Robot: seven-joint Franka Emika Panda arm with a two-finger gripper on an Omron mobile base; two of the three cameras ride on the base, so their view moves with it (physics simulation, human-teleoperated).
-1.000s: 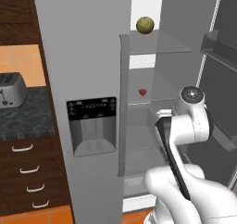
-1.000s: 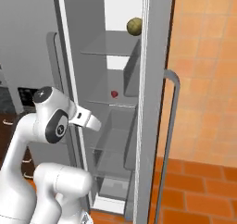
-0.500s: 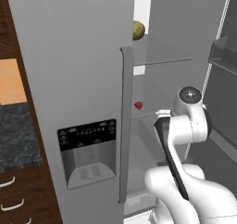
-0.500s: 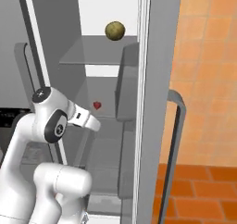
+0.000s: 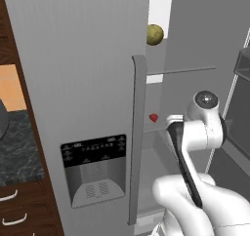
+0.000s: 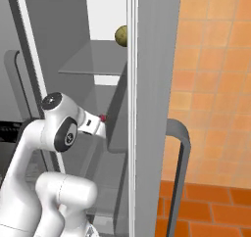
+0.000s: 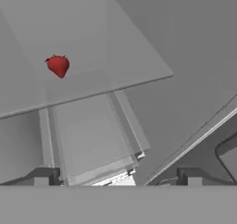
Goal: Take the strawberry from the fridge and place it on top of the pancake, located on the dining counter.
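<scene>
— So, what's the count inside the fridge (image 5: 88,84)?

— One strawberry (image 7: 58,65), lying on a glass shelf (image 7: 134,56) toward its left side in the hand view. One yellow-green round fruit (image 5: 155,34) on the shelf above it. In the left base view the strawberry shows just right of the closed door's long handle (image 5: 136,137), and in the right base view it peeks out as a red speck beside the arm's wrist.

— And doors?

— Two. The left one, with the black dispenser panel (image 5: 93,151), is closed; the right one (image 6: 157,84) stands swung out, its handle near the camera.

— The gripper?

— One gripper (image 7: 117,177), its two dark fingertips (image 7: 41,177) spread wide apart with nothing between them. It points down past the shelf edge toward a clear drawer (image 7: 92,140) below, well apart from the strawberry.

— What differs from half a second back?

— Both base views have closed in on the fridge: the door and dispenser panel loom larger, the dark speckled surface (image 5: 19,147) has slid toward the left edge, and the toaster from a second ago is nearly gone from view. That is the camera moving; the fruit sit on the same shelves as before. The fingers remain just as wide apart.
</scene>
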